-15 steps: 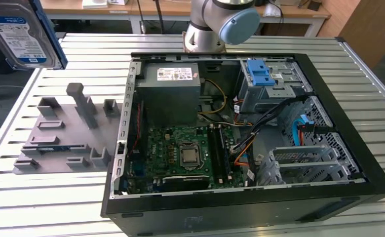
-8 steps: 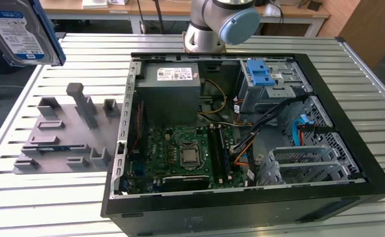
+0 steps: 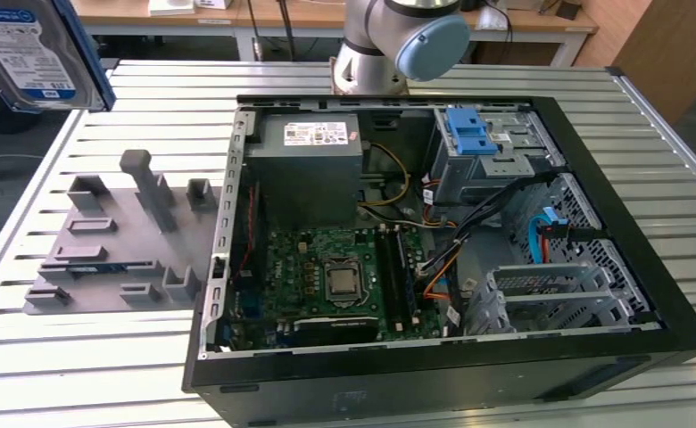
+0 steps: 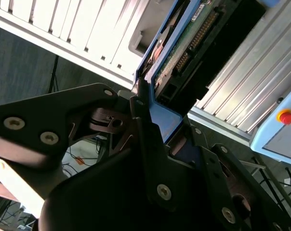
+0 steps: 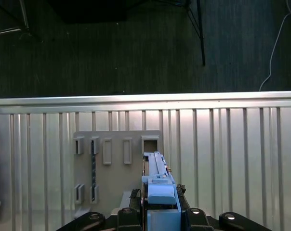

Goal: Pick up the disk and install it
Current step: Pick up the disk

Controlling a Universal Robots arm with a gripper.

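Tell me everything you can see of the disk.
The disk is a flat silver-metal hard drive with a white-and-blue label on its face and blue plastic rails along its sides. In the second wrist view, its underside shows a green circuit board and a row of connector pins. It hangs tilted in the air at the exterior view's upper left, clear of the slatted table and outside the computer case. The gripper is shut on one end of it.

You have open air around the disk (image 3: 27, 53), clamped in the gripper (image 4: 162, 120) above the table (image 3: 87, 366). Below it, upright posts (image 3: 148, 183) rise from the fixture plate (image 3: 98, 267). The computer case (image 3: 443, 379) is open on top. Inside, cables (image 3: 503, 214) cross the gap between the blue latch cage (image 3: 479, 147) and the drive cage (image 3: 551, 294). The power supply (image 3: 312, 169) fills one corner.
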